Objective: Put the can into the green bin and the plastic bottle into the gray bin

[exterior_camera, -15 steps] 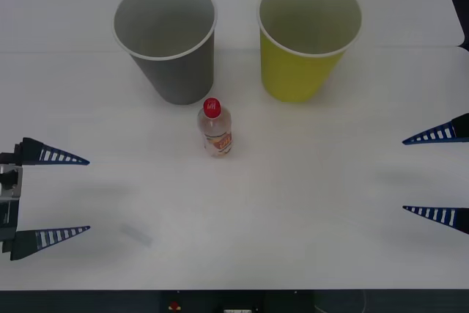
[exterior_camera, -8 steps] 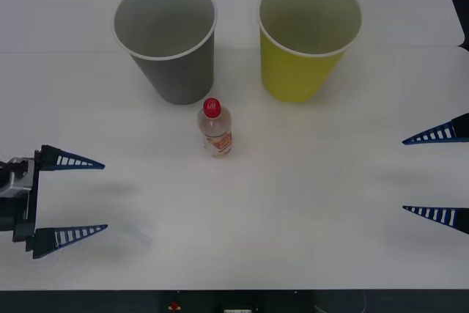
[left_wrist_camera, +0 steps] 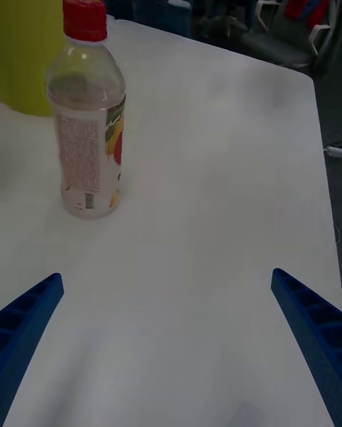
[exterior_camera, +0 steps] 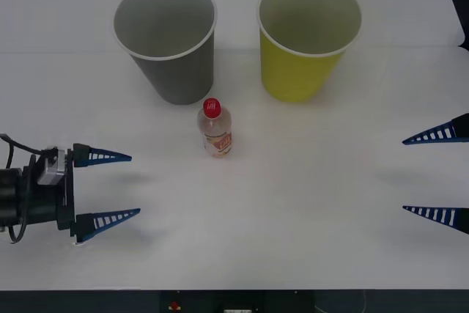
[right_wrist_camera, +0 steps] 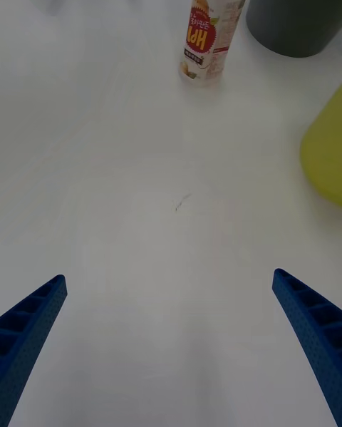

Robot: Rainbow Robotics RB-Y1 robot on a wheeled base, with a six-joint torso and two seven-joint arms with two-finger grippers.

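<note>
**A:** Where is our plastic bottle [exterior_camera: 216,129]?

**B:** It stands up straight on the white tabletop [exterior_camera: 293,203], just in front of the gray bin [exterior_camera: 167,38]. The yellow cup [exterior_camera: 308,34] is next to that bin. We see no can.

**A:** Which end effector do we use?

**B:** The left end effector [exterior_camera: 110,187]. It is near the bottle, with its two fingers spread wide and nothing in them. The right end effector [exterior_camera: 438,174] waits at the far side, open and empty too.

**A:** How do we grab it well?

**B:** We think we should slide in low so one finger goes on each side of the label. The bottle is small and light, so a bump could tip it. We squeeze the middle, not the red cap. Then we lift high enough to clear the white rim.
</note>
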